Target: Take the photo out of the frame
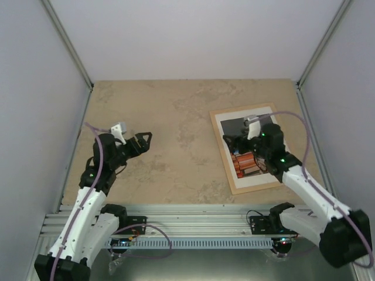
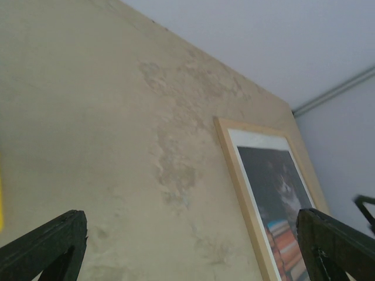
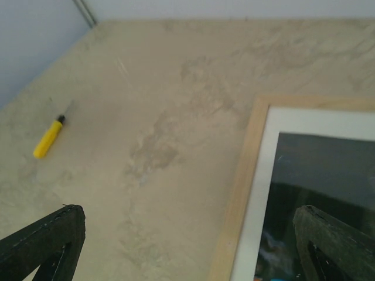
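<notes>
The left pincer [image 1: 143, 140] hangs over the left half of the beige marbled tabletop [image 1: 181, 111], its two dark fingers [image 2: 50, 246] spread wide with nothing between them. It points across the bare middle toward the right side. The right wrist view shows a small yellow-handled tool [image 3: 49, 137] lying flat on the stone-patterned surface, well apart from everything else. Farther right, the frame [image 1: 225, 157] of pale wood lies flat on the tabletop near the right wall, turned slightly askew. The photo [image 1: 245, 163] sits inside it, face up: a cat above stacked orange-red books, bordered in white. The right pincer [image 1: 233, 146] is over the photo's left part, near the frame's left rail. Its fingers [image 3: 44, 243] are also splayed apart and empty, one on either side of that rail in its own camera. They do not touch the surface.
</notes>
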Robot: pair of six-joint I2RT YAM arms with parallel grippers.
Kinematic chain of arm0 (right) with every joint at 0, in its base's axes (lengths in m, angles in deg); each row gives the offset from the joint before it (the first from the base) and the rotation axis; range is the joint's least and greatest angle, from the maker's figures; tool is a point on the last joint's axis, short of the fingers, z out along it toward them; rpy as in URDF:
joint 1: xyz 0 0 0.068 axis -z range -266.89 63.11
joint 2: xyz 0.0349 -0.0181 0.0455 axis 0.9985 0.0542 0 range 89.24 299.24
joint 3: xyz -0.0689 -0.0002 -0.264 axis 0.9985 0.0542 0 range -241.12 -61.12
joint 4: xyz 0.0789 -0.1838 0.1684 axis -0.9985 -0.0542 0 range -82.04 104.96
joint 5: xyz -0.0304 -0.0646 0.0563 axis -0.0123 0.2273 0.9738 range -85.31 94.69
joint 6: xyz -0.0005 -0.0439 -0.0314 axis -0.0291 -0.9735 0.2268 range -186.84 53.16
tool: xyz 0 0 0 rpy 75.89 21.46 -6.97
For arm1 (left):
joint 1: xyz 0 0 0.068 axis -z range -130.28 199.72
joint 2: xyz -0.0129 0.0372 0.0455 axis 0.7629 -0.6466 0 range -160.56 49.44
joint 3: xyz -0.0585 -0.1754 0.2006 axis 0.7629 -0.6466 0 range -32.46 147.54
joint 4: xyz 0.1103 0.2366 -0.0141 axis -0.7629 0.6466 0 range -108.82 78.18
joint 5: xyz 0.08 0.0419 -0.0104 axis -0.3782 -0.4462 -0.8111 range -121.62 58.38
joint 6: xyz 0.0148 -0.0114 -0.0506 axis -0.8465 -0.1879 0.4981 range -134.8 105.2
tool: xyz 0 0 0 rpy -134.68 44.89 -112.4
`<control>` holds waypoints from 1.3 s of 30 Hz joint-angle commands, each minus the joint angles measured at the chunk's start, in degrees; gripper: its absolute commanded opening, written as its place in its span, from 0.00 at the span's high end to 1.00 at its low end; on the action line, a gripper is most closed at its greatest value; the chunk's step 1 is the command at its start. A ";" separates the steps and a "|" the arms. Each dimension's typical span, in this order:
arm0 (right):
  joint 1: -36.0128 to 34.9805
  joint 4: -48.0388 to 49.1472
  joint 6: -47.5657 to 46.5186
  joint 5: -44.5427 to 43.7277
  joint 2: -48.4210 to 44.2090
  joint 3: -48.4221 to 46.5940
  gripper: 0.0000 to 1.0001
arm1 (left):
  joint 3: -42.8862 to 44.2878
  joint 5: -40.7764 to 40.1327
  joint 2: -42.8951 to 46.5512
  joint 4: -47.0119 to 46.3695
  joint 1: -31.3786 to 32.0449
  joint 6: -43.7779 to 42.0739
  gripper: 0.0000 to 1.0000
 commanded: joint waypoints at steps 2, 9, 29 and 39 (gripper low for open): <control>-7.66 -6.02 -3.25 -10.10 11.74 -6.05 0.02 | -3.24 -9.68 -0.38 -5.47 9.23 4.82 0.01; -13.35 -11.26 -4.51 -20.21 25.81 -12.69 0.03 | -8.16 -10.66 -4.81 -13.00 12.88 6.08 0.02; -15.16 -15.61 -3.33 -26.82 47.86 -23.06 0.39 | -11.63 -10.07 -18.48 -24.85 15.69 3.49 0.01; -16.60 -15.62 -0.45 -28.39 50.37 -25.02 0.68 | -11.94 -9.75 -18.69 -25.20 15.69 4.12 0.01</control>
